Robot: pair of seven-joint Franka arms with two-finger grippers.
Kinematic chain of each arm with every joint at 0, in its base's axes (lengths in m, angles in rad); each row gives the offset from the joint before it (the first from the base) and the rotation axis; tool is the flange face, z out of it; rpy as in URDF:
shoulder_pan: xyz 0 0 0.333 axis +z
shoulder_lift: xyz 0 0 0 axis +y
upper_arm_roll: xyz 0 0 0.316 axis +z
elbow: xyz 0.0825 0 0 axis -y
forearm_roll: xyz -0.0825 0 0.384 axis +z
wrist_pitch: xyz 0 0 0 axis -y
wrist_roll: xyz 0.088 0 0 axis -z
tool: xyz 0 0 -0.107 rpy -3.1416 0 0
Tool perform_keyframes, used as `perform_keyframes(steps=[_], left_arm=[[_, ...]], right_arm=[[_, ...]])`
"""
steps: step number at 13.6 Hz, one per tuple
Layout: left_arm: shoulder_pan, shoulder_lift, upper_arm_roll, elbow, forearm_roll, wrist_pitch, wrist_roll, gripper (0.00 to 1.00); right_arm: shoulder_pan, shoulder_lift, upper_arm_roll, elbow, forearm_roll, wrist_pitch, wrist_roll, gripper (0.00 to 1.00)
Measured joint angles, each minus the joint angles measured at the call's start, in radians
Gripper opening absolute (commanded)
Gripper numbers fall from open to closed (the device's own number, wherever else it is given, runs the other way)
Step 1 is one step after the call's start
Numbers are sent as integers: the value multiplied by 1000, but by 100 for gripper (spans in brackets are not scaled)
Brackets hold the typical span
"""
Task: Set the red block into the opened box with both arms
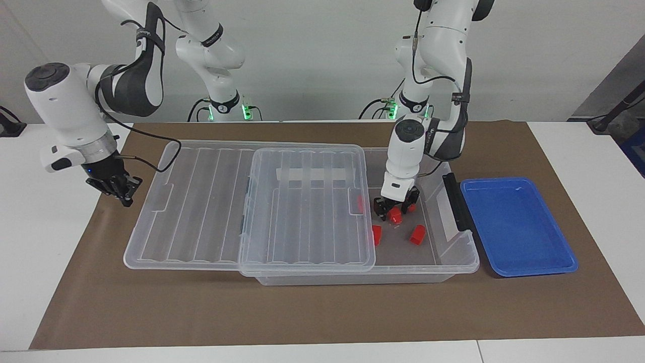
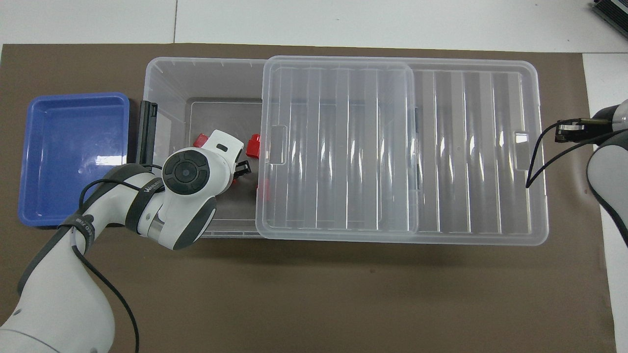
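The clear box (image 1: 456,263) stands open at the left arm's end, its ribbed lid (image 1: 302,212) slid toward the right arm's end. Several red blocks lie on its floor. My left gripper (image 1: 394,210) is down inside the box, its fingers standing apart around one red block (image 1: 394,217) that rests on the floor. Two more red blocks (image 1: 417,234) (image 1: 376,235) lie farther from the robots. In the overhead view the left arm's wrist hides that gripper; red blocks (image 2: 198,141) (image 2: 253,146) show beside it. My right gripper (image 1: 119,194) (image 2: 569,132) hangs shut beside the lid's outer end, holding nothing.
A blue tray (image 1: 519,227) (image 2: 73,157) with nothing in it sits beside the box at the left arm's end. The box's black latch (image 1: 456,201) stands between them. Brown paper (image 1: 302,312) covers the table under everything.
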Motion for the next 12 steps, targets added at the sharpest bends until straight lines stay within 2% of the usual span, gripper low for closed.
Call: perform_keyframes(steps=[3,7,10,12], left_arm=[[0,-13,-2,67,0,-107,0,77],[0,-68,-2,131,-32,-239,0,77],[3,-105,4,214,-57,-415,21,79],[28,-123,9,302,-96,-553,108,81]], right_arm=[[0,0,0,0,0,0,0,0],[0,0,0,-1,0,0,0,0],[0,0,0,-3,0,0,0,0],[4,0,1,-4,0,0,0,0]])
